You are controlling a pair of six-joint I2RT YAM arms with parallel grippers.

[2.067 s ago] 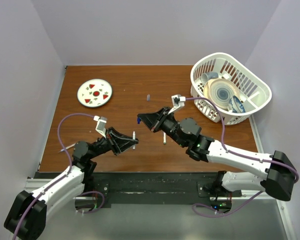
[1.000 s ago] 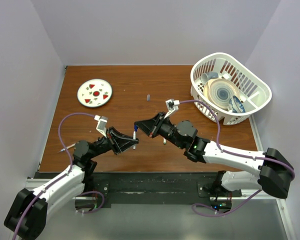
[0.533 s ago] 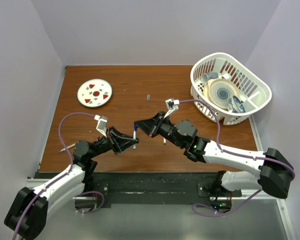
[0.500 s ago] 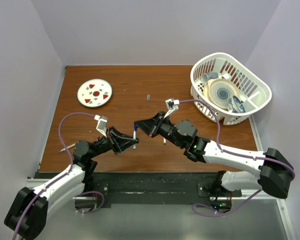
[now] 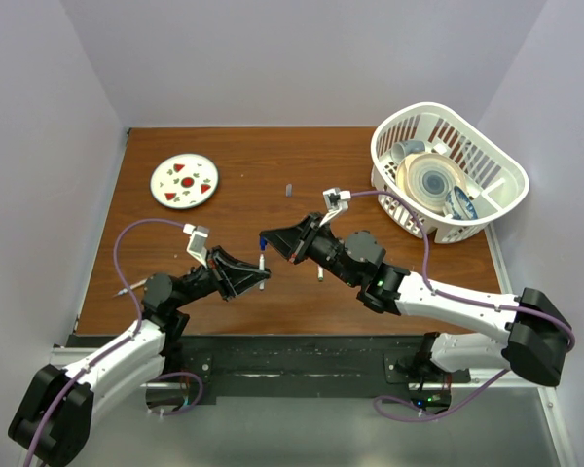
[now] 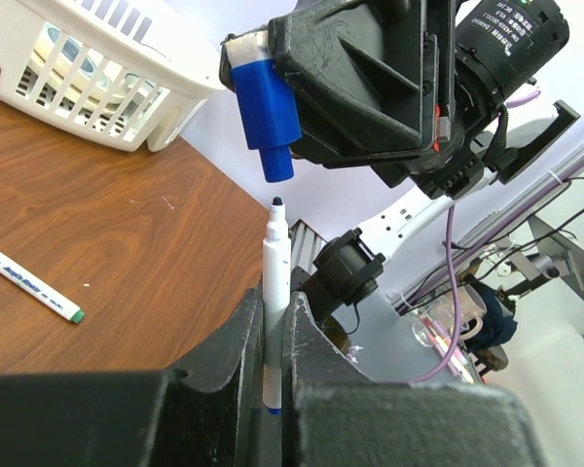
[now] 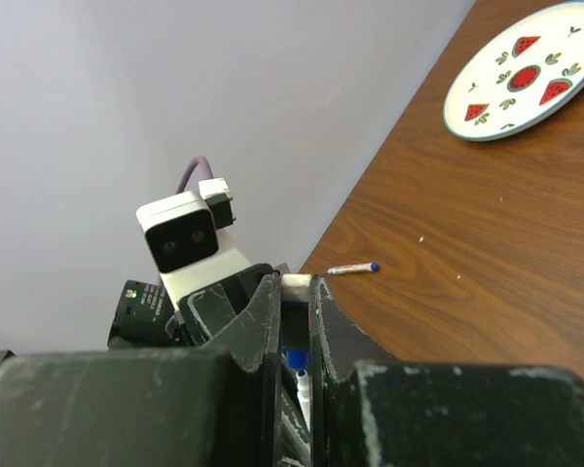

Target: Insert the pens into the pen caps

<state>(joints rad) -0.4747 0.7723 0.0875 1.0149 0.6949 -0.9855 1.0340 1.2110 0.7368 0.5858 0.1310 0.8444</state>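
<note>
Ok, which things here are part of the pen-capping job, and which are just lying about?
Job: pen in left claw; blue cap in right claw; green-marked pen; blue-tipped pen; dark cap.
Lying about: watermelon plate; white basket of dishes.

Seen from the bench [image 5: 243, 156] centre, open room runs from 11 to 1 o'clock, broken only by a small dark cap [image 5: 287, 189] at 12. The plate [image 5: 184, 181] sits at 10 o'clock; the white basket [image 5: 487, 156] blocks 2 o'clock against the right wall. The left tool [image 5: 257, 276] and right tool [image 5: 267, 239] crowd the middle, their held pen [image 6: 275, 292] and blue cap [image 6: 261, 107] almost tip to tip, a slim gap between. A loose pen [image 5: 319, 273] lies under the right arm; a second pen [image 5: 128, 288] lies at 8 o'clock by the left edge.
</note>
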